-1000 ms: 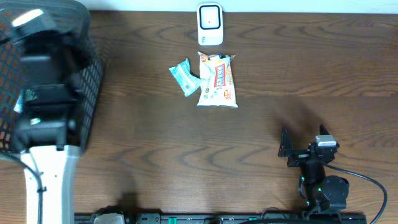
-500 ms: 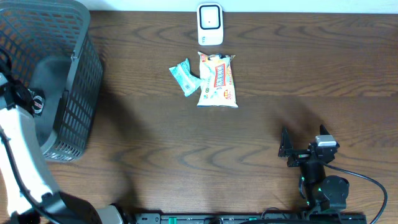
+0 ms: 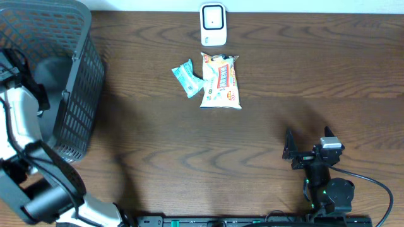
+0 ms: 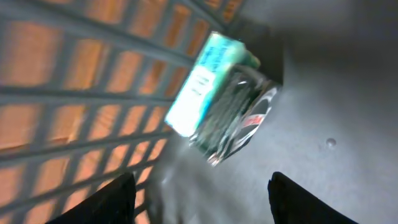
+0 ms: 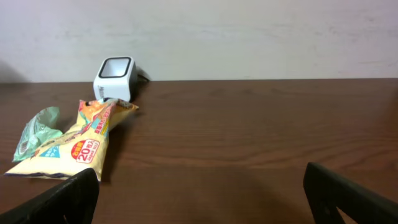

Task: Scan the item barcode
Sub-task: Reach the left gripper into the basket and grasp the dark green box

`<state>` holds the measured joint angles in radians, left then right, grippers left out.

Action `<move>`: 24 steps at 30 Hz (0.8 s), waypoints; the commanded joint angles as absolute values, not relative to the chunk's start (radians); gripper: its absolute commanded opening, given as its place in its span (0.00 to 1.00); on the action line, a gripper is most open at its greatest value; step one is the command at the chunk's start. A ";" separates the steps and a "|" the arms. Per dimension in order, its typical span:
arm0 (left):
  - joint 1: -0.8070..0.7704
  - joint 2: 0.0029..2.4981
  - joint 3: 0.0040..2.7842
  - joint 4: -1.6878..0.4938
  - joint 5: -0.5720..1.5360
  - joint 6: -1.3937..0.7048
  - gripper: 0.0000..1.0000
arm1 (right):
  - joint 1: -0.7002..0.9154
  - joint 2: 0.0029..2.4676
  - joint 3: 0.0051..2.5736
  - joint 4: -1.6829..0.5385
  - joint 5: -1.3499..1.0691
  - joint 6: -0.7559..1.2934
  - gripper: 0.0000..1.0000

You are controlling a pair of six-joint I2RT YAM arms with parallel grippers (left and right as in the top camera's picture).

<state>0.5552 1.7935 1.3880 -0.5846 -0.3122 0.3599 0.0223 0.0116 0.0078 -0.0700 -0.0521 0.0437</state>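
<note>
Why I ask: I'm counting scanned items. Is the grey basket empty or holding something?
Holding something: the left wrist view shows a green-and-white packet inside the basket, against its mesh wall.

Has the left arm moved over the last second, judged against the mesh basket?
Yes. The left arm has moved down at the mesh basket, its gripper still over the left side.

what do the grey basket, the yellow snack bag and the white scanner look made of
Grey mesh basket: likely moulded matte plastic, judging by its even lattice walls. Yellow and white snack bag: thin printed plastic film, crinkled with crimped ends. White box-shaped scanner: smooth hard plastic, apparently, with a darker window.
</note>
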 commanded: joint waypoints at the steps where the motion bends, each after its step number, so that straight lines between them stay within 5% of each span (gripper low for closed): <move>1: 0.560 1.853 1.391 -0.546 -0.296 0.392 0.67 | 0.027 0.006 0.006 -0.073 -0.052 0.036 0.99; 24: 0.624 1.956 1.382 -0.424 -0.053 0.350 0.72 | 0.027 0.006 0.006 -0.073 -0.052 0.036 0.99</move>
